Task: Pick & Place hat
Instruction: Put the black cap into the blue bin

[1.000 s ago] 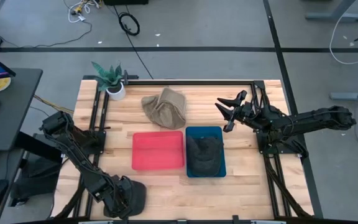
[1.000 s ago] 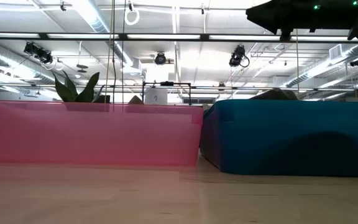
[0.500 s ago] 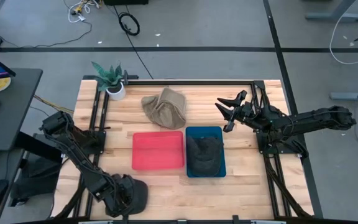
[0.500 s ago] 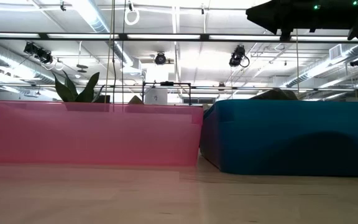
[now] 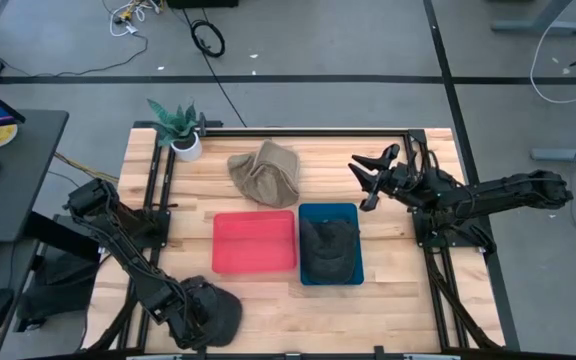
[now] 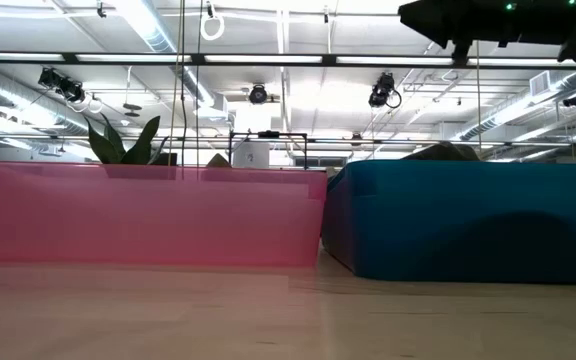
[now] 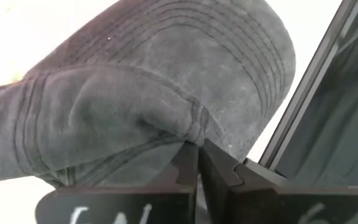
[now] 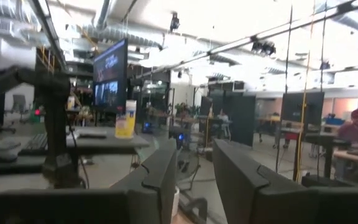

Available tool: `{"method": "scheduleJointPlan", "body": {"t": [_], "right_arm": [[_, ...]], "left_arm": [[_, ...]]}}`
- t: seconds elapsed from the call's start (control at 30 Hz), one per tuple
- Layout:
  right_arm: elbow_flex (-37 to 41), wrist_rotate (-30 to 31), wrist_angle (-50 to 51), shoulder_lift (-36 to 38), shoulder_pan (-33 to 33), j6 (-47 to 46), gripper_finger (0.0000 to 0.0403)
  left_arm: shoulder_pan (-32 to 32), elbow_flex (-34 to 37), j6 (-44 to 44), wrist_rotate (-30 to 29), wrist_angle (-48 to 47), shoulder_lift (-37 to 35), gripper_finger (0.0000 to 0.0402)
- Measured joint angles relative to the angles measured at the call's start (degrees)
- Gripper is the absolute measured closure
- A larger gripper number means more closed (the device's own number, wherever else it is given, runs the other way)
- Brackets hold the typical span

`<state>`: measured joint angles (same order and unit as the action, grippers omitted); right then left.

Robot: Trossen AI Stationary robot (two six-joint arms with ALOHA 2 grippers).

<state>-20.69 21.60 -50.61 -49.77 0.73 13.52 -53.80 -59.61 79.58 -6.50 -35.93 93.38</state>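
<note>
Table (image 5: 388,280) of pale wood planks fills the middle of the high view, framed by black rails, with both dark arms reaching in from its sides. Near its centre sit two bins side by side and touching: a red bin (image 5: 255,242) on the left, with nothing showing in it, and a blue bin (image 5: 329,212) on the right holding a dark grey hat (image 5: 328,250). Behind the bins, toward the far edge, a tan hat (image 5: 265,173) lies crumpled on the wood, well apart from a small potted plant (image 5: 179,128) at the far left corner. The left gripper (image 5: 211,312) sits low at the near left edge of the table, its fingers (image 7: 185,167) pressed together on the fabric of another dark grey cap (image 7: 154,93), which bulges up just past them in the left wrist view. The right gripper (image 5: 368,178) hangs above the table's right side, just beyond the blue bin's far corner, its fingers partly open with nothing between them.
</note>
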Motion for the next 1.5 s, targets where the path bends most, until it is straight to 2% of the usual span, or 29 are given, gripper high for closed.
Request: {"method": "scheduleJointPlan", "body": {"t": [0.37, 0.53, 0.7, 0.8, 0.9, 1.03, 1.13, 1.3, 1.4, 1.5], "right_arm": [[0.0, 0.0, -3.9, 0.0, 0.0, -2.8, 0.0292], [0.0, 0.0, -3.8, 0.0, 0.0, -3.6, 0.0292], [0.0, -0.5, -3.7, 0.0, 0.0, -10.8, 0.0292], [0.0, -3.9, -3.7, 0.0, 0.0, -13.8, 0.0292], [0.0, -8.1, -3.8, 0.0, 0.0, -13.8, 0.0292], [0.0, -9.1, -3.8, 0.0, 0.0, -13.0, 0.0292], [0.0, -9.1, -3.7, 0.0, 0.0, -13.0, 0.0292], [-0.1, -13.3, -3.1, 0.0, 0.0, -13.1, 0.0292], [-1.8, -16.5, 1.3, 0.0, 0.0, -13.1, 0.0292], [-5.4, -21.1, 10.2, 0.0, 0.0, -13.1, 0.0292]], "left_arm": [[0.2, -0.1, -4.7, 1.9, 0.1, 0.0, 0.0398], [1.2, -5.1, -8.7, 2.0, -5.1, 0.0, 0.0399], [2.8, -15.2, -18.7, -1.8, -14.0, 0.0, 0.04], [4.2, -21.6, -25.8, -4.9, -21.2, 0.0, 0.04], [6.0, -26.9, -34.5, -10.7, -27.2, 0.0, 0.04], [9.0, -31.5, -49.3, -19.8, -28.9, 0.0, 0.04], [11.6, -33.1, -58.2, -22.8, -28.3, 0.0, 0.04], [16.4, -32.3, -65.3, -26.2, -27.7, 0.0, 0.04], [19.3, -30.5, -67.1, -27.2, -25.5, -0.1, 0.04], [21.1, -28.0, -66.7, -28.2, -22.8, 0.0, 0.04]]}}
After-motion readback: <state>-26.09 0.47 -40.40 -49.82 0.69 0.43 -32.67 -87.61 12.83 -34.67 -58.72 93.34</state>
